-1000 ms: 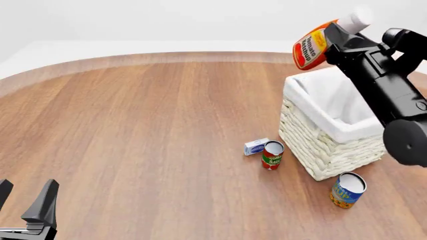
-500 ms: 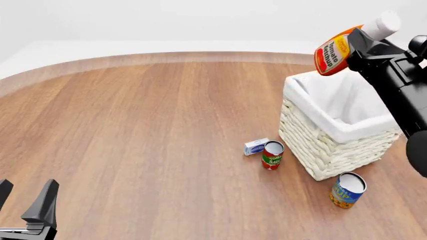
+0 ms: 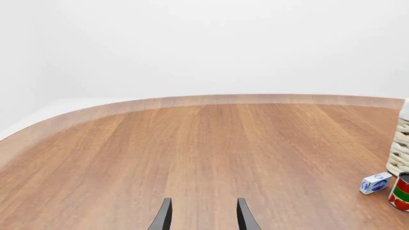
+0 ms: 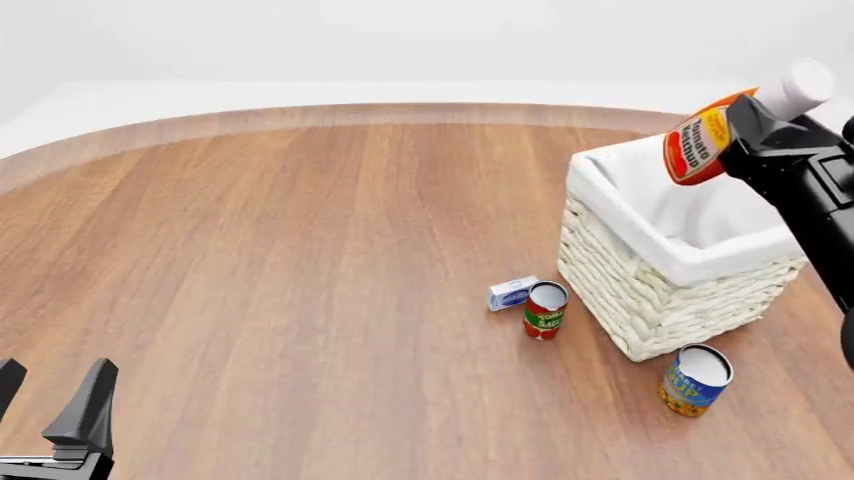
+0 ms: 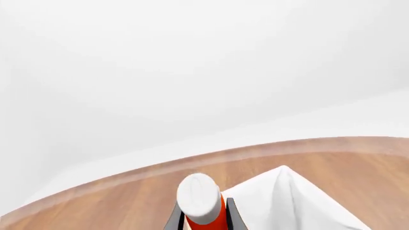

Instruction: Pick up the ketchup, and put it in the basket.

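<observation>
Front view: one ketchup (image 4: 699,145) clamped in right pincer (image 4: 742,128) above one basket (image 4: 641,290); two cans (image 4: 545,310); left pincer (image 4: 48,405) apart.

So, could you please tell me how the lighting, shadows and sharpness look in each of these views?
Front view: flat, even light, hardly any shadows under the cans, all sharp. Left wrist view: crisp, no glare on the table. Right wrist view: the ketchup cap is close and slightly soft.

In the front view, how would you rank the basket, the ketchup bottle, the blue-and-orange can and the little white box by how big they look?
1. The basket, by far.
2. The ketchup and the blue-and-orange can look about alike; the ketchup is held up in the right gripper and partly hidden, so I won't rank them.
3. The little white box.
</observation>
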Controlling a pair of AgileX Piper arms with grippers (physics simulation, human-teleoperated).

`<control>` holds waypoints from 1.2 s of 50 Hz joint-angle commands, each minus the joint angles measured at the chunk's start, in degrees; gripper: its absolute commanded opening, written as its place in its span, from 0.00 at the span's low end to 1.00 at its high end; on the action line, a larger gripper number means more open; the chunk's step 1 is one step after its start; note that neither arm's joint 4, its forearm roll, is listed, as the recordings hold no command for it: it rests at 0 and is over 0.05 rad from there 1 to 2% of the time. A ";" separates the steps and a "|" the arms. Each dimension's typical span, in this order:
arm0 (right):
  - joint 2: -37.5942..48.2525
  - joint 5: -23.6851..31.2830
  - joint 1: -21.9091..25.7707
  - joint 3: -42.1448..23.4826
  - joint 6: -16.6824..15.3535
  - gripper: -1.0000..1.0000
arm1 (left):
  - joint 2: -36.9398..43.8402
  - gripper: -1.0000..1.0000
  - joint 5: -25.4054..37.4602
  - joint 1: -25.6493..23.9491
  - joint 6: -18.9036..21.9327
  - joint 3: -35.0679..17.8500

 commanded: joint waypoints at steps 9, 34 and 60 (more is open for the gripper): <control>1.78 -1.79 -4.69 3.51 -0.68 0.00 | 0.00 1.00 0.00 0.00 0.00 0.00; 5.49 0.86 -6.86 0.63 -2.36 0.00 | 0.01 1.00 0.00 0.00 0.00 0.00; 9.72 3.65 -5.00 -3.38 -4.28 0.00 | 0.00 1.00 0.00 0.01 -0.01 0.00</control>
